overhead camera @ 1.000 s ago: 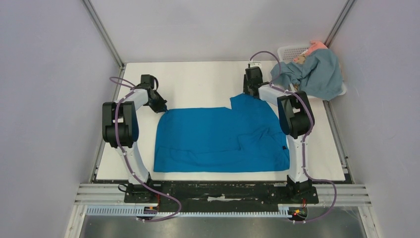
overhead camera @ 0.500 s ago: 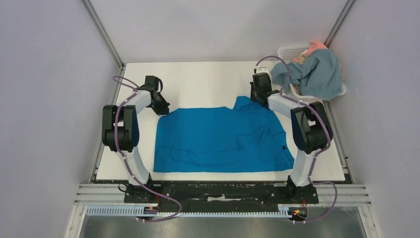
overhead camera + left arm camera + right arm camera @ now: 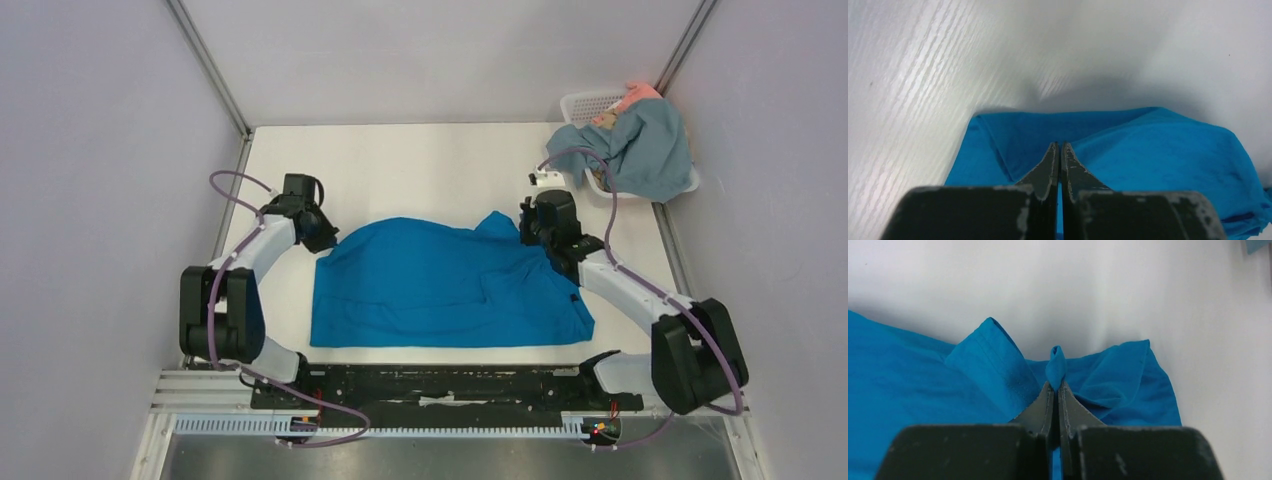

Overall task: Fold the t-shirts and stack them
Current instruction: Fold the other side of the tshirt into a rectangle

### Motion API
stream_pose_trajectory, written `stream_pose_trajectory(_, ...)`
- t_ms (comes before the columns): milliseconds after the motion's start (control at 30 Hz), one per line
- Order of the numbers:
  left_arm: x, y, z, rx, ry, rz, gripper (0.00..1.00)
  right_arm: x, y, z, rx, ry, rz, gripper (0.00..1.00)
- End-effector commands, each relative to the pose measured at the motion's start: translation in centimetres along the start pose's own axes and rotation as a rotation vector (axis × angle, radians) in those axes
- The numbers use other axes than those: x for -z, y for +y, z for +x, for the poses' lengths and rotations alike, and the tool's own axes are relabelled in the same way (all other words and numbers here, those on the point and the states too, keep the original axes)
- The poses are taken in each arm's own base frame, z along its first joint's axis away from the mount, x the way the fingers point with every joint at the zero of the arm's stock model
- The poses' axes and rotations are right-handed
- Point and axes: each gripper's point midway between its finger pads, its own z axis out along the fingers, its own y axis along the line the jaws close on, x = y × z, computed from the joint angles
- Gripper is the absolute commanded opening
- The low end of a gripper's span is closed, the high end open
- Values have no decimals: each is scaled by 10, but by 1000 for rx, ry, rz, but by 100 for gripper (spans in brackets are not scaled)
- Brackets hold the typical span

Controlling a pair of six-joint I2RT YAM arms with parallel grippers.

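The bright cobalt-blue t-shirt [image 3: 440, 285] lies spread on the white table, its far edge lifted and bunched. My left gripper [image 3: 325, 238] is shut on its far left corner; the cloth [image 3: 1148, 150] shows pinched between the jaws [image 3: 1059, 146]. My right gripper [image 3: 530, 232] is shut on the far right part, with a nub of cloth [image 3: 1055, 365] sticking out past the fingertips [image 3: 1055, 385]. The duller grey-blue t-shirt [image 3: 640, 150] and a bit of salmon-pink cloth [image 3: 640, 95] hang over the basket at the back right.
A white plastic lattice basket [image 3: 585, 105] stands at the table's back right corner. Grey walls and metal frame posts close in the table [image 3: 400, 170] on three sides. A black rail runs along the near edge.
Both grippers have pulled the shirt's far edge toward the near side, lifting and bunching it. The right arm has swung wide to the right, its elbow now low at the near right.
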Motion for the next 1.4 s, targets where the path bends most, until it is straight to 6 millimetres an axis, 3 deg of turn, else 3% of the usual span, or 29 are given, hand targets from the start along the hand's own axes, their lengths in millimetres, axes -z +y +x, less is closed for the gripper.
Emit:
stream_pose_trajectory(0, 26, 2, -10, -11, -117, 44, 2, 29, 1, 8, 11, -26, -34, 0)
stream_pose_trajectory(333, 53, 7, 4, -23, -161, 113, 2, 62, -14, 41, 0, -7, -15, 1)
stream_pose_trajectory(833, 67, 25, 26, 43, -168, 118, 2, 77, -9, 75, -55, 29, -84, 4)
stream_pose_trajectory(967, 61, 45, 40, 81, -146, 42, 3, 84, -19, 96, -90, 89, -35, 11)
stream_pose_trajectory(1000, 61, 55, 42, 104, -151, -1, 9, 87, -24, 106, -102, 123, -10, 13)
stream_pose_trajectory(1033, 63, 65, 44, 123, -162, -46, 19, 91, -27, 114, -117, 144, 8, 17)
stream_pose_trajectory(1100, 72, 77, 44, 165, -189, -93, 48, 102, -33, 130, -155, 185, 39, 38)
stream_pose_trajectory(1167, 87, 76, 39, 200, -237, -70, 71, 111, -30, 136, -169, 190, 8, 47)
stream_pose_trajectory(1233, 104, 71, 32, 223, -286, -29, 78, 121, -23, 127, -172, 144, -50, 74)
stream_pose_trajectory(1333, 125, 57, 22, 215, -333, 60, 80, 133, -14, 95, -173, 1, -125, 97)
stream_pose_trajectory(1367, 128, 50, 22, 199, -330, 94, 80, 136, -11, 85, -177, -52, -149, 98)
